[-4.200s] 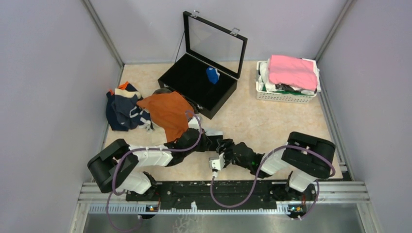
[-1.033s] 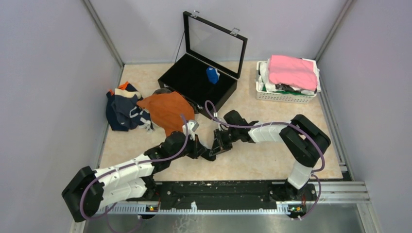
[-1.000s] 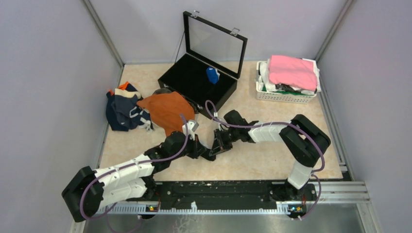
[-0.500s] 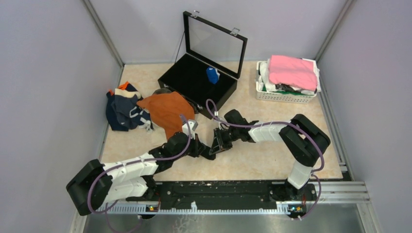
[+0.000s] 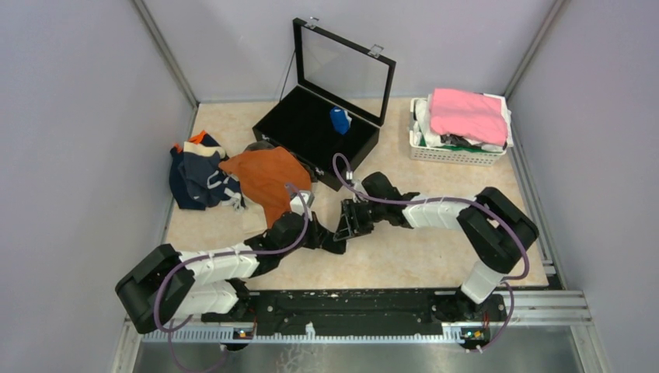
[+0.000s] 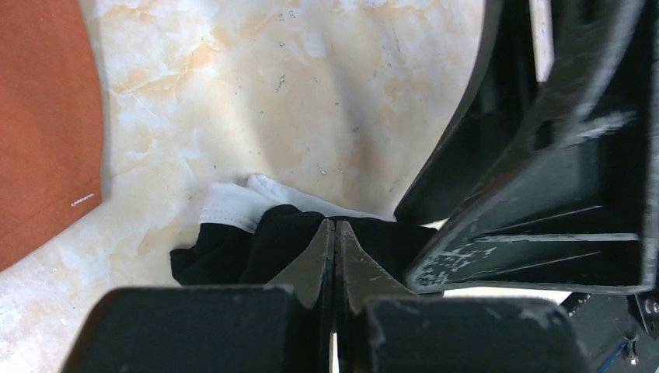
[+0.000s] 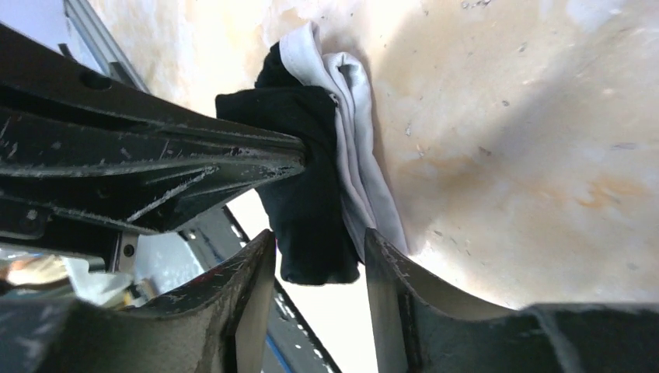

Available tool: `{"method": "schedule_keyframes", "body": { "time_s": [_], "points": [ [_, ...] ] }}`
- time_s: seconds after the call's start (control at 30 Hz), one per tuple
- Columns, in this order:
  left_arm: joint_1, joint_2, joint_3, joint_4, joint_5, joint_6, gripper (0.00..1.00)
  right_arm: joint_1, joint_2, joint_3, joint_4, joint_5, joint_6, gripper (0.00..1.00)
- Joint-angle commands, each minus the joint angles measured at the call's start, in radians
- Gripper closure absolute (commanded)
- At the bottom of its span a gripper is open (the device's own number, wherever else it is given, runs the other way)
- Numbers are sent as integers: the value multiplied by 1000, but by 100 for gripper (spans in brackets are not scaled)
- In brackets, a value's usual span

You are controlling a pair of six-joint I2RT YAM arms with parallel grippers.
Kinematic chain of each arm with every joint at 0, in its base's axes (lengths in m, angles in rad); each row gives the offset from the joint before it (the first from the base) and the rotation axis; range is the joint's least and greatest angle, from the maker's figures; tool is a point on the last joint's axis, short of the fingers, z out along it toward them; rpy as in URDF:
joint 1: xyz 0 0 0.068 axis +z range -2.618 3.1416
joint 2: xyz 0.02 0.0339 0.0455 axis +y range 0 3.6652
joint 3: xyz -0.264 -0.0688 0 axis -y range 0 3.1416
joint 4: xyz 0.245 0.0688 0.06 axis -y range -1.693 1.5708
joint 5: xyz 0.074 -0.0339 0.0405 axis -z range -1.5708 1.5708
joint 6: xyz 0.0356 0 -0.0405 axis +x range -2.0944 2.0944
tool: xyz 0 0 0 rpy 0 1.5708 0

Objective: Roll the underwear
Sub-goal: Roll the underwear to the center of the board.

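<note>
Finishing roll of black brief (image 7: 311,194), on desk (image 5: 388,264), centre: pinched by shut left jaws, straddled by half-parted right jaws holding nothing. Next, likely, lifting it to case (image 5: 357,159) without unrolling

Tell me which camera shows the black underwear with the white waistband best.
Right wrist: the black underwear fills mid-frame, white waistband visible, pinched by the left gripper. Left wrist shows only part beyond shut fingers; from the top external view the arms mostly hide it.
</note>
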Motion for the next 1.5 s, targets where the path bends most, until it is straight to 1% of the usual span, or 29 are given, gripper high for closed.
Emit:
{"method": "schedule_keyframes", "body": {
  "time_s": [0.0, 0.13, 0.23, 0.3, 0.37, 0.4, 0.47, 0.5, 0.57, 0.6, 0.67, 0.7, 0.77, 0.8, 0.87, 0.9, 0.93, 1.0, 1.03, 1.1, 1.13, 1.27, 1.33, 1.4, 1.47],
  "points": [
    [3, 30, -56, -91, -31, 5, 100, -14, -105, -23, 21, 107, -70, 53],
    [3, 41, -56, -83, -29, 7, 100, -24, -167, -35, 21, 147, -105, 51],
    [3, 49, -53, -81, -25, 7, 100, -27, -237, -25, -22, 199, -201, 50],
    [3, 49, -53, -84, -24, 7, 100, -29, -308, -50, -30, 327, -251, 51],
    [3, 46, -54, -83, -25, 6, 100, -30, -379, -105, -16, 483, -269, 51],
    [3, 45, -53, -84, -24, 6, 100, -39, -405, -138, -4, 537, -274, 50],
    [3, 40, -51, -89, -24, 7, 100, -73, -433, -176, 11, 566, -298, 47],
    [3, 38, -50, -92, -26, 7, 100, -91, -438, -187, 11, 566, -315, 46],
    [3, 34, -49, -97, -28, 7, 100, -128, -445, -186, -5, 542, -319, 46],
    [3, 31, -49, -98, -28, 6, 100, -154, -445, -172, -24, 504, -320, 45],
    [3, 31, -48, -96, -28, 5, 100, -207, -431, -166, -23, 365, -343, 43],
    [3, 34, -47, -95, -28, 5, 100, -228, -427, -181, 17, 304, -338, 38],
    [3, 41, -43, -97, -27, 6, 100, -232, -402, -200, 93, 237, -313, 20],
    [3, 43, -42, -96, -26, 7, 100, -232, -374, -190, 100, 199, -312, 13],
    [3, 46, -40, -97, -27, 7, 100, -232, -308, -159, 114, 121, -311, 4],
    [3, 46, -40, -95, -27, 8, 100, -232, -279, -152, 133, 97, -300, 2],
    [3, 46, -39, -95, -27, 9, 100, -232, -262, -147, 152, 83, -284, 2],
    [3, 47, -34, -99, -27, 11, 100, -233, -252, -131, 153, 114, -266, 1],
    [3, 48, -32, -102, -28, 12, 100, -233, -257, -124, 149, 153, -261, 1],
    [3, 46, -28, -106, -28, 13, 100, -233, -284, -105, 117, 285, -226, 1],
    [3, 45, -26, -108, -28, 13, 100, -233, -306, -95, 96, 305, -236, 1],
    [3, 32, -23, -120, -32, 15, 100, -242, -403, -90, 40, 409, -187, 1],
    [3, 25, -25, -122, -38, 13, 100, -266, -403, -83, -5, 385, -210, 1],
    [3, 22, -27, -124, -41, 12, 100, -298, -382, -73, -17, 307, -230, 1],
    [3, 25, -27, -124, -41, 12, 100, -311, -367, -80, 24, 186, -248, 1]
  ]
}}
